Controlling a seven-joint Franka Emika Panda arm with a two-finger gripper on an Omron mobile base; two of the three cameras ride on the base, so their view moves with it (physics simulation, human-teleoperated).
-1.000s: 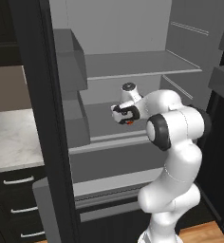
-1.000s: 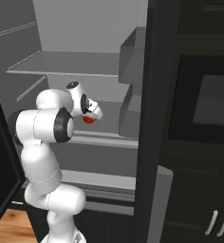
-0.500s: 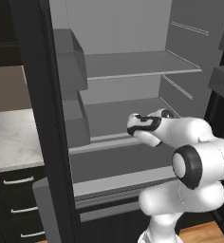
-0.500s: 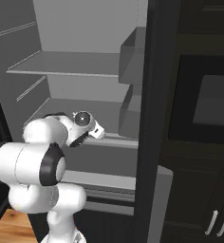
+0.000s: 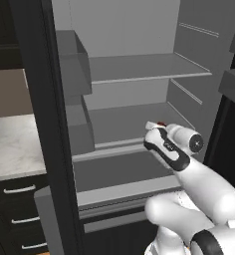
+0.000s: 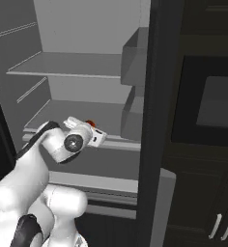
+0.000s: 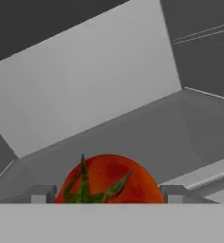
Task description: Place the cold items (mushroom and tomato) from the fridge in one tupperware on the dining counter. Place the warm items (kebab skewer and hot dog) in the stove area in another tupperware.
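**While pincer straddles tomato, nothing's packed yet**

Since the arm reaches into the open fridge (image 5: 139, 74) w/ the pincer (image 7: 107, 194) at the middle shelf (image 5: 124, 122), this looks like the start of the cold-items half. Hand view: tomato (image 7: 107, 178), red w/ green stalk, sits right between the two finger tips (image 7: 40, 193), one each side, jaws wide. Looks like the tips hold it and it's off the shelf floor, near the front edge. In both base views a bit of red shows just past the hand, so the tomato (image 6: 90, 123) is at the pincer's nose, shelf level.

Progress, as a judgement: early.
- Tomato: already clamped and lifted, as far as frames show.
- Mushroom: can't spot it on any shelf here.
- Kebab skewer, hot dog, both tupperware, dining worktop, stove area: off-frame, state unknown.

Left to do: keep hold of tomato, pull it out past the shelf lip, drive to the dining worktop, drop in a tupperware; then mushroom into the same one; then the two warm items into the other.

Pale worktop (image 5: 12, 144) w/ drawers sits left of fridge.
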